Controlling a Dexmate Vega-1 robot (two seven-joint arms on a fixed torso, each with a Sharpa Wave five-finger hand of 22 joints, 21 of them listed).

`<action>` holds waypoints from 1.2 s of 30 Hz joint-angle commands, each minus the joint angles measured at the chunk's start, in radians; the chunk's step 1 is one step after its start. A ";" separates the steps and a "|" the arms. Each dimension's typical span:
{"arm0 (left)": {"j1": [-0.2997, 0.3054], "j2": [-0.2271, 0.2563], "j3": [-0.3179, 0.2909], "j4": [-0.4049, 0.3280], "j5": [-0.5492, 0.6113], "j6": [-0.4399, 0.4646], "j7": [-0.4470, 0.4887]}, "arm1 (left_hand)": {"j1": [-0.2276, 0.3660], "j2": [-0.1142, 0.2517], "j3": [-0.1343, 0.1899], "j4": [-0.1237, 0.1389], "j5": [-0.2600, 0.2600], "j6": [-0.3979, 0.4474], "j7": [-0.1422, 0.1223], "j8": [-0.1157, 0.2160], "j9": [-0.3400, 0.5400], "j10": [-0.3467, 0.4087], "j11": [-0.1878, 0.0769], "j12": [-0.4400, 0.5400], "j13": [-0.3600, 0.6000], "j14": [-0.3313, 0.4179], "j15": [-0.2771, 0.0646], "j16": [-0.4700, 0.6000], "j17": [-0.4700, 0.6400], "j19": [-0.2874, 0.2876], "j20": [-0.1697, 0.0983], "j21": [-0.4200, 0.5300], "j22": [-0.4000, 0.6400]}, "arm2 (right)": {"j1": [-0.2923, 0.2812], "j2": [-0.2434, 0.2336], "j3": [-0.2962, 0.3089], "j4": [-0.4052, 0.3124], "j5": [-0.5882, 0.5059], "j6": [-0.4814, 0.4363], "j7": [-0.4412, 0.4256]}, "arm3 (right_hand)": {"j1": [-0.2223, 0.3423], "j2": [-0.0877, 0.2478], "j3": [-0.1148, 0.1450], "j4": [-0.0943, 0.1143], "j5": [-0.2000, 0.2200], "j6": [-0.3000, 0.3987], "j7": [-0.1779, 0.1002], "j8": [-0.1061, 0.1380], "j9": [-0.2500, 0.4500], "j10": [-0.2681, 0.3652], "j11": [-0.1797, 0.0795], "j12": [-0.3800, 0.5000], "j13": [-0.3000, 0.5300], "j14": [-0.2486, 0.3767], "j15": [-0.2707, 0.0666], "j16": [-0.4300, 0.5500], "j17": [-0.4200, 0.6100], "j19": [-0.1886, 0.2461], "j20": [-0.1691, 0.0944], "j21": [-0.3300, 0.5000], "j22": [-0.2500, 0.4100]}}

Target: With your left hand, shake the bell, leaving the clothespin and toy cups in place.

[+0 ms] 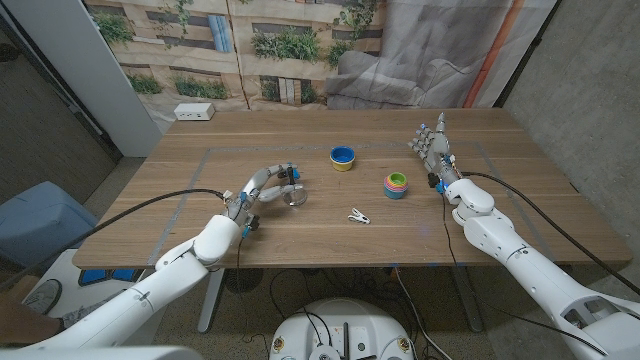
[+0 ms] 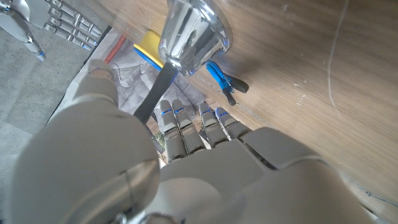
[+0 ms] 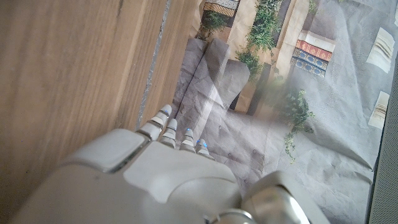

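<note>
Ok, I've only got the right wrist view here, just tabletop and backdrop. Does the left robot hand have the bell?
Observer: No, the left robot hand is open around the bell's dark handle.
Operator: Where's the clothespin?
Observer: The clothespin lies on the table between the bell and the stacked cups, touching neither.
Operator: And my hand versus those cups?
Observer: The right robot hand stands just to the robot's right of the stacked cups, apart from them, holding nothing.
</note>
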 commanded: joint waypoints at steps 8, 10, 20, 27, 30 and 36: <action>-0.014 0.000 -0.041 0.034 -0.125 -0.091 -0.083 | -0.108 -0.002 -0.031 0.025 -0.004 -0.082 0.036 0.002 0.001 -0.095 0.061 0.003 0.003 -0.079 -0.016 -0.002 0.004 -0.095 0.014 -0.007 0.004 | 0.000 0.000 0.000 0.000 -0.001 -0.001 -0.001 | 0.003 0.097 -0.006 -0.001 0.006 -0.009 -0.002 0.005 0.004 -0.004 0.002 0.005 0.002 -0.007 0.002 0.008 0.005 0.009 -0.003 0.007 0.003; -0.012 -0.001 -0.049 0.028 -0.153 -0.089 -0.094 | -0.132 0.005 -0.034 0.033 -0.004 -0.109 0.038 0.000 0.001 -0.115 0.071 0.001 0.003 -0.093 -0.013 -0.002 0.004 -0.108 0.012 -0.005 0.004 | 0.000 0.000 0.000 0.000 0.000 0.000 -0.001 | 0.003 0.097 -0.006 -0.001 0.006 -0.010 -0.002 0.005 0.004 -0.006 0.002 0.004 0.002 -0.007 0.001 0.007 0.005 0.009 -0.003 0.007 0.003; -0.015 -0.033 -0.071 0.019 -0.275 -0.058 -0.135 | -0.155 0.032 -0.029 0.042 -0.002 -0.131 0.045 0.002 0.001 -0.159 0.086 -0.003 0.003 -0.119 -0.006 -0.003 0.003 -0.118 0.011 -0.001 0.004 | 0.000 0.000 0.000 0.001 0.000 0.000 0.001 | 0.003 0.097 -0.006 -0.001 0.006 -0.009 -0.002 0.006 0.004 -0.005 0.002 0.005 0.002 -0.006 0.002 0.008 0.005 0.009 -0.003 0.007 0.003; -0.022 -0.076 -0.078 0.037 -0.312 -0.069 -0.119 | -0.174 0.052 -0.026 0.045 -0.002 -0.146 0.044 0.004 -0.001 -0.175 0.089 0.003 0.002 -0.121 -0.017 0.002 0.002 -0.086 -0.007 0.013 0.004 | 0.000 0.000 0.000 0.000 0.000 0.000 0.000 | 0.003 0.097 -0.006 -0.001 0.006 -0.009 -0.002 0.006 0.004 -0.004 0.004 0.005 0.002 -0.006 0.001 0.008 0.005 0.008 -0.002 0.007 0.003; -0.027 -0.097 -0.080 0.055 -0.324 -0.080 -0.111 | -0.179 0.058 -0.024 0.045 -0.001 -0.161 0.046 0.001 -0.001 -0.192 0.085 0.001 0.002 -0.118 -0.018 0.003 0.002 -0.081 -0.011 0.013 0.003 | -0.001 0.000 0.000 0.000 0.000 0.000 0.000 | 0.003 0.098 -0.006 -0.001 0.006 -0.009 -0.003 0.006 0.004 -0.003 0.002 0.005 0.002 -0.006 0.001 0.008 0.005 0.009 -0.003 0.007 0.003; -0.045 -0.143 -0.083 0.107 -0.358 -0.097 -0.102 | -0.185 0.068 -0.021 0.044 -0.001 -0.187 0.048 -0.003 -0.002 -0.202 0.091 0.003 0.002 -0.114 -0.018 0.004 0.001 -0.064 -0.014 0.017 0.003 | 0.000 0.000 0.000 0.001 0.000 0.001 0.000 | 0.003 0.098 -0.006 -0.001 0.006 -0.009 -0.002 0.006 0.004 -0.004 0.002 0.005 0.002 -0.007 0.001 0.008 0.005 0.009 -0.003 0.007 0.003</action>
